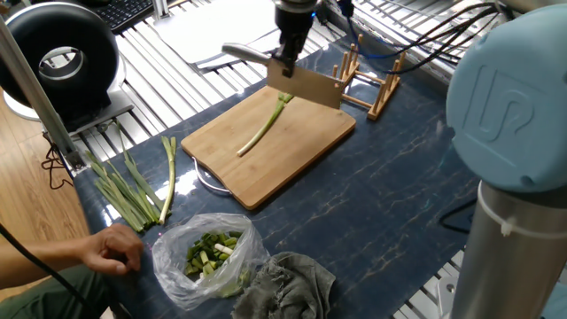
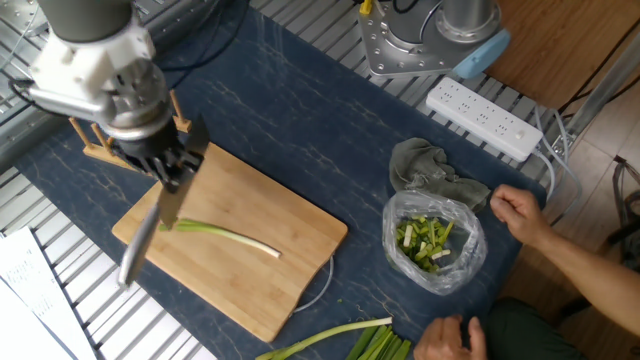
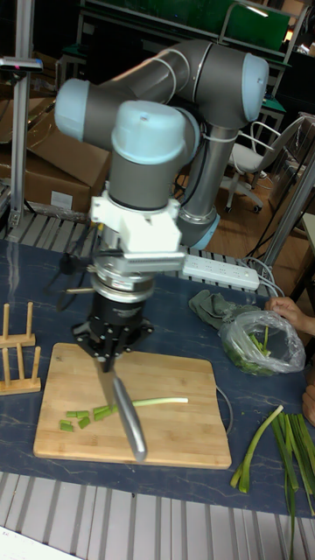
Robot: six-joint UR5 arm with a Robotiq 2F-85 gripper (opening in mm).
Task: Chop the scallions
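Note:
One thin scallion stalk lies on the bamboo cutting board, its pale end toward the board's middle and its green end under the knife. The stalk shows in the other fixed view too. Several short cut bits lie left of the stalk in the tall view. My gripper is shut on a knife. The blade slants down across the stalk's green end. Whether it touches the stalk I cannot tell.
A wooden rack stands just behind the board. A bundle of long uncut stalks lies left of it. A clear bag of chopped greens, a grey cloth and a person's hand are near the front edge. A power strip lies by the arm's base.

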